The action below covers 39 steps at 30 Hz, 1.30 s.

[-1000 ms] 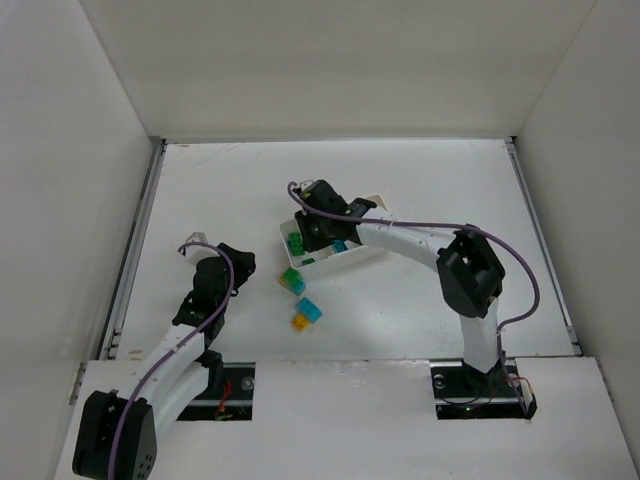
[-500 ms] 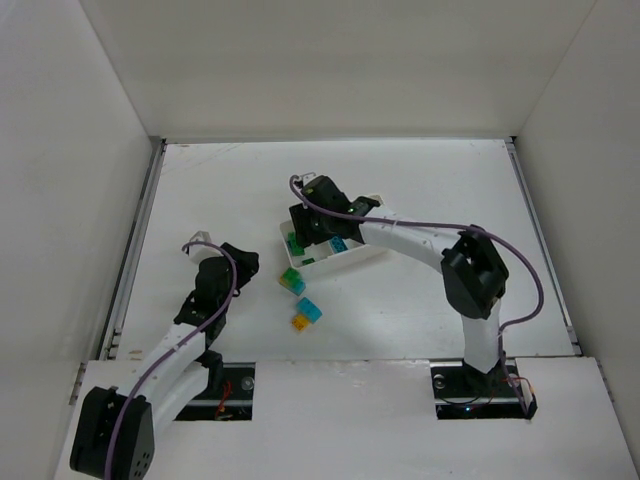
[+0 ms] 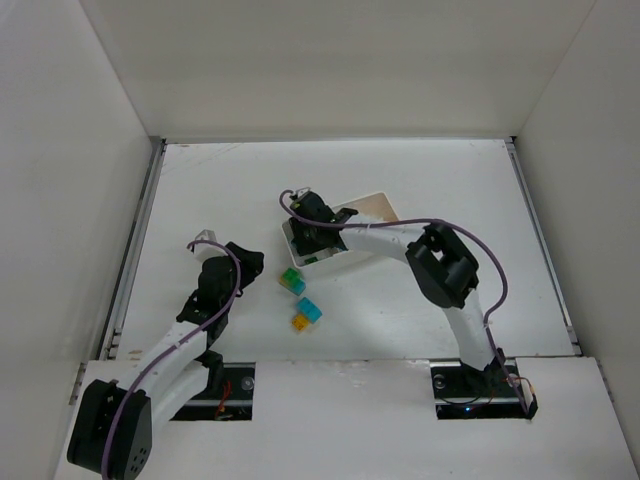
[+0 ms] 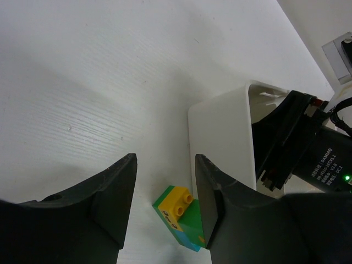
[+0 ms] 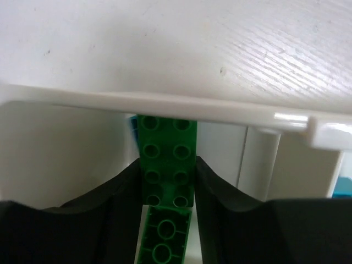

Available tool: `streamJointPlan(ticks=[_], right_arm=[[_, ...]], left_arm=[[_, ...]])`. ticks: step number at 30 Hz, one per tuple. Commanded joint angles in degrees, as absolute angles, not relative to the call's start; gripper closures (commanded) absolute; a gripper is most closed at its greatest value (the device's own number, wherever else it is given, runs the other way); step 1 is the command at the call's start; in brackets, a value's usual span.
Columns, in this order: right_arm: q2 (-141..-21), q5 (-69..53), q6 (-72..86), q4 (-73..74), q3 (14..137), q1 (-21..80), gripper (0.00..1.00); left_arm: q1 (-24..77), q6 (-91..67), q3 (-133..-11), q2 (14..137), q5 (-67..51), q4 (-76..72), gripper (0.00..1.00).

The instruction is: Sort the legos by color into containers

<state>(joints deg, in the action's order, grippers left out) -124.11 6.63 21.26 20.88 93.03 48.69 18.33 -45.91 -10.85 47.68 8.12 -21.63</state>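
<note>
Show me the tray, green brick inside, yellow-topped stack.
Tray [image 4: 220,132]: left wrist view, outer wall.
Green brick [image 5: 166,159]: right wrist view, studded face.
Yellow-topped stack [image 4: 178,202]: left wrist view, yellow brick.

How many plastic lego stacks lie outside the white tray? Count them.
2. A green, cyan and yellow stack sits by the white plastic tray's near-left corner; a cyan-and-orange stack lies just beyond it, away from the tray. Others may be hidden.

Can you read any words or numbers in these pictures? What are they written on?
"DAMIAO": white letters on the black wrist of the right arm, seen from the left wrist camera.
The smaller white lines next to it are too blurred to read.
No other words, numbers or signs show in any view.
</note>
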Motion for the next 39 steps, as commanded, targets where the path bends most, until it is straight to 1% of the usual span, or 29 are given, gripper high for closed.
streamJointPlan(ticks=[1,2,4,11,18,23,27,32,39], right_arm=[[-124.0,10.4,22.5,17.1,94.2,49.9,0.66],[-123.0,11.1,22.5,16.2,93.7,50.1,0.70],[-120.4,11.9,22.8,14.6,92.7,50.1,0.73],[-110.2,14.1,24.3,9.8,87.6,50.1,0.72],[-105.7,12.0,25.6,8.6,82.5,48.5,0.71],[-104.9,11.6,25.2,9.2,80.9,48.6,0.69],[-105.7,12.1,24.7,12.2,80.6,48.6,0.66],[-106.4,12.5,23.5,14.7,80.9,48.6,0.64],[-107.8,13.6,22.0,17.5,82.2,49.3,0.57]], left_arm=[[18.8,-45.0,-12.3,47.5,7.8,-24.5,0.56],[18.8,-45.0,-12.3,47.6,7.8,-24.5,0.56],[18.8,-45.0,-12.3,47.8,7.8,-24.6,0.56],[18.5,-45.0,-12.1,47.8,7.8,-24.8,0.56],[18.5,-44.9,-12.3,47.8,7.9,-24.8,0.56],[18.5,-44.8,-12.3,47.9,7.9,-24.8,0.56],[18.2,-44.8,-12.4,48.0,7.8,-24.8,0.56],[18.5,-44.7,-12.6,48.3,7.8,-24.9,0.56],[18.1,-44.6,-12.7,48.5,7.8,-24.9,0.56]])
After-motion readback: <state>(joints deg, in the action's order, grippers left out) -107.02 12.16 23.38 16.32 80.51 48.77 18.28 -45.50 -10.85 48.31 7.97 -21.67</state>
